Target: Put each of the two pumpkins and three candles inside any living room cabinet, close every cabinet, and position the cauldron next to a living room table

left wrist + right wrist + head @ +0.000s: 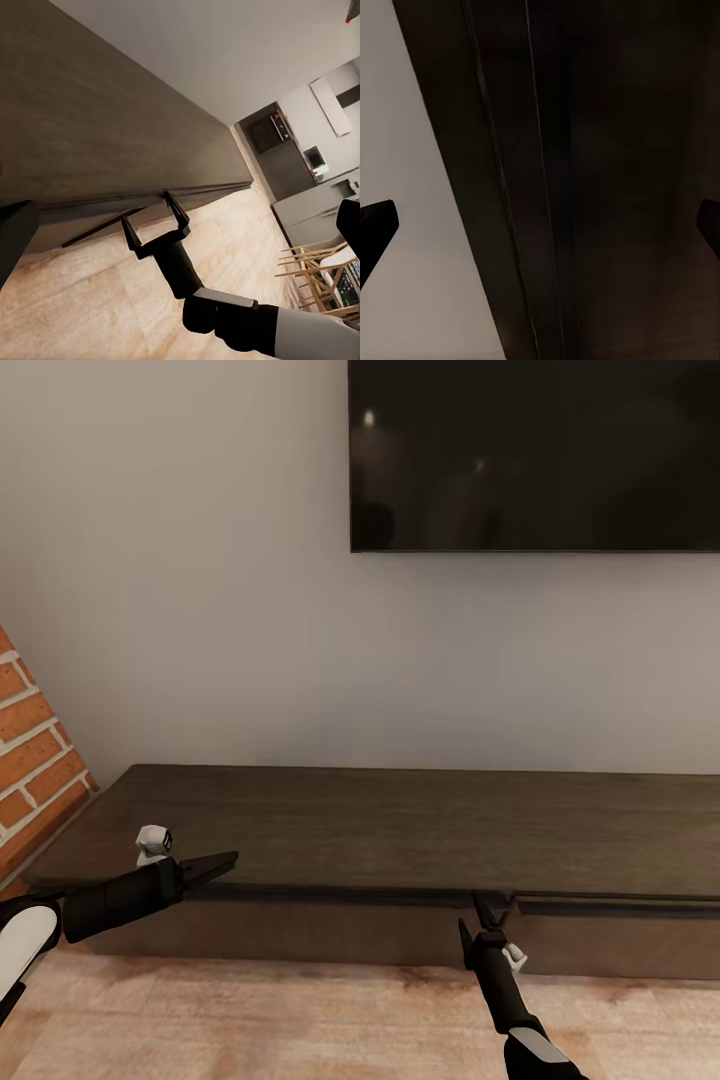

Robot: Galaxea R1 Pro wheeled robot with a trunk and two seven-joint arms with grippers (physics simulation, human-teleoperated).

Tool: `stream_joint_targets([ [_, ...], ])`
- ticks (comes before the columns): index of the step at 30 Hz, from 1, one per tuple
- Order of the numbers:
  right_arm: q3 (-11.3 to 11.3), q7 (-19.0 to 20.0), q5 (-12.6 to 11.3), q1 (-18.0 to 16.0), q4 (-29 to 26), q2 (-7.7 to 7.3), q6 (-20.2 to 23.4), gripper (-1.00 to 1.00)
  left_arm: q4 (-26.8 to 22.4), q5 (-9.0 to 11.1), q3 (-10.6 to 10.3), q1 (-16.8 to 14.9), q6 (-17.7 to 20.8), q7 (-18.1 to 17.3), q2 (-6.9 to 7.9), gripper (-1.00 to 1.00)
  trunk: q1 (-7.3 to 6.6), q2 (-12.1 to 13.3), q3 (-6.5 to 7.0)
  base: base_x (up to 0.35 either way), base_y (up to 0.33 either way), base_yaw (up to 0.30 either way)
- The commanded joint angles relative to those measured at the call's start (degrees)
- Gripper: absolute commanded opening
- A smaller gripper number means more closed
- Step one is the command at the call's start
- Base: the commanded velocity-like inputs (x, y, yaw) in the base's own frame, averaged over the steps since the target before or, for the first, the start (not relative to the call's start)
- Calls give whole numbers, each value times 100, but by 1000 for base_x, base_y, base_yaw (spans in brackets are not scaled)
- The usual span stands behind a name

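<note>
— What sort of place is shown?

— A home's living room is indicated. A long, low, dark wooden cabinet is set against a plain pale wall, and a large black flat screen is mounted above it, toward 1 o'clock in the head view.

— What else points to a home?

— Light wood flooring is laid below, and a red brick surface is seen at 9 o'clock. In the left wrist view, a kitchen with a dark tall unit, pale counters and wooden chairs is seen beyond.
</note>
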Motion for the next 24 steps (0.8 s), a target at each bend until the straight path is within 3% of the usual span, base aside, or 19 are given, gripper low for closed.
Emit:
stream_joint_targets([
  [1,-7,16,-37,-2,1,1,60,100,1,10,-3,-4,21,-10,3,100,-1,-2,-5,12,0,0],
  [24,3,16,-32,-2,1,1,60,100,0,10,-3,-4,12,-10,-4,100,-1,-2,-5,35,0,0],
])
